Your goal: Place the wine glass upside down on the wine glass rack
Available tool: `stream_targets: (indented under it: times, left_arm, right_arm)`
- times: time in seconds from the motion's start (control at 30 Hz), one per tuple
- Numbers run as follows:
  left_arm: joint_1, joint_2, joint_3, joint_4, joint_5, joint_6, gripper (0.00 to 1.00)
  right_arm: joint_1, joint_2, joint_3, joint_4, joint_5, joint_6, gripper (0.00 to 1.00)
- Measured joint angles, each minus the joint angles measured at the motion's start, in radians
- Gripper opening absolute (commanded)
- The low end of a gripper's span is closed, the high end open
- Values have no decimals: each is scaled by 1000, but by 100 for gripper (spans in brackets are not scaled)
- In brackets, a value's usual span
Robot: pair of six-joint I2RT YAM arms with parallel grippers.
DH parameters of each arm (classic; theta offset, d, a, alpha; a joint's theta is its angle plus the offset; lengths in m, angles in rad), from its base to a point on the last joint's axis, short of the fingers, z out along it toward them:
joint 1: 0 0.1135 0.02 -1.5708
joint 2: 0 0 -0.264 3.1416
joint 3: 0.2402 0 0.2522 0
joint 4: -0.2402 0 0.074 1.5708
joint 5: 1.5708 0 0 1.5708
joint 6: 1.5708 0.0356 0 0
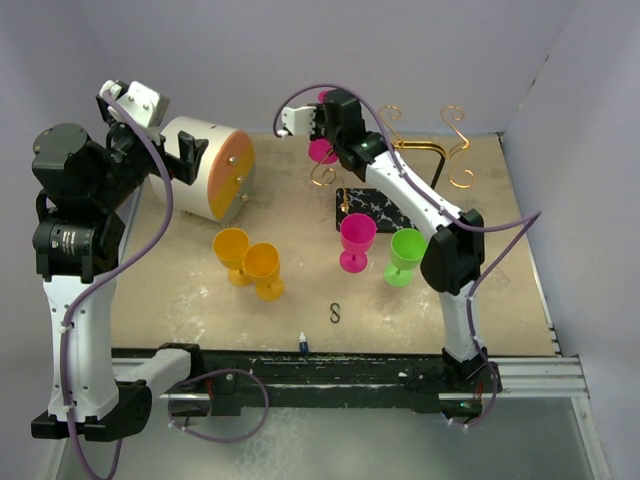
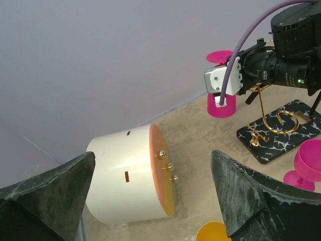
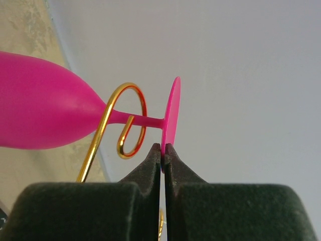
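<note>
Left jaws wide apart, empty; right jaws clamped on the foot rim of the pink wine glass [image 3: 45,108]. I see the counter [image 1: 500,300] carrying a white drum [image 1: 205,165] back-left and the wine glass rack [image 1: 385,212] back-centre. Glass is inverted, stem behind the rack's left gold curl.

The pink wine glass [image 3: 45,108] is cut off by the right wrist view's left edge.
</note>
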Motion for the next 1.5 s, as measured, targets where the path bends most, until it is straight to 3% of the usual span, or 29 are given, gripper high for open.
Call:
stream_targets:
  times: [0.27,0.63,1.33,1.5]
  left_arm:
    - [0,0,0,0,0,1,99]
    - [1,-10,-8,0,1,16,99]
    - [5,-37,-92,-8,1,72,99]
    - [5,-42,-150,-43,15,134,99]
  right_arm:
    - [0,-29,-74,-12,0,21,1]
    - [-5,-88,-114,-10,0,57,18]
    - [-7,-236,-237,-16,25,72,30]
    - [-7,-293,-278,-29,28,94,39]
